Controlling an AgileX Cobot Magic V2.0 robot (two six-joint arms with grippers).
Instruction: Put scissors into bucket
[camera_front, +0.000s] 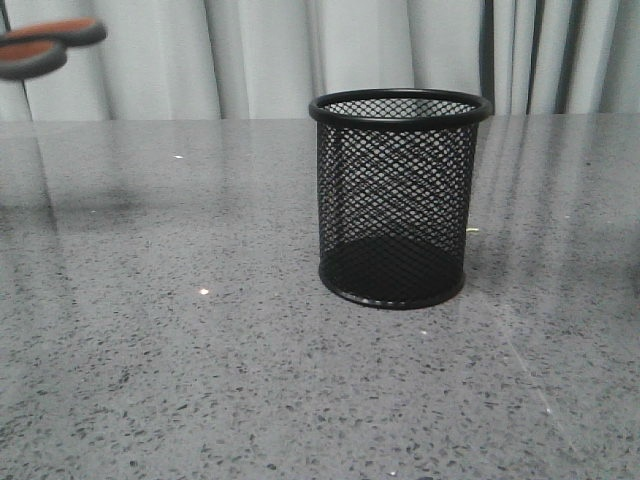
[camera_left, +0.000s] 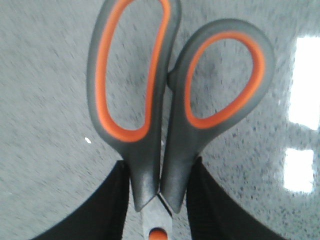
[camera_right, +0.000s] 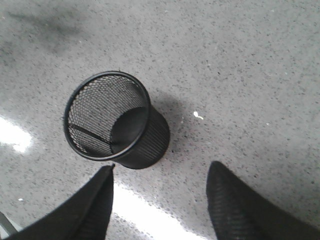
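The black wire-mesh bucket (camera_front: 398, 198) stands upright and empty on the grey speckled table; it also shows in the right wrist view (camera_right: 114, 120). My left gripper (camera_left: 159, 187) is shut on the scissors (camera_left: 160, 100), its fingers (camera_left: 112, 205) pressing both sides of the dark grey handles just by the orange pivot dot. The orange-lined loops point away from the wrist. In the front view only the loops (camera_front: 45, 45) show, high at the far left, well above the table. My right gripper (camera_right: 160, 172) is open and empty, above the table beside the bucket.
The grey speckled table (camera_front: 200, 380) runs across the whole front view. Grey curtains (camera_front: 260, 50) hang behind its far edge. A small white speck (camera_right: 198, 116) lies near the bucket.
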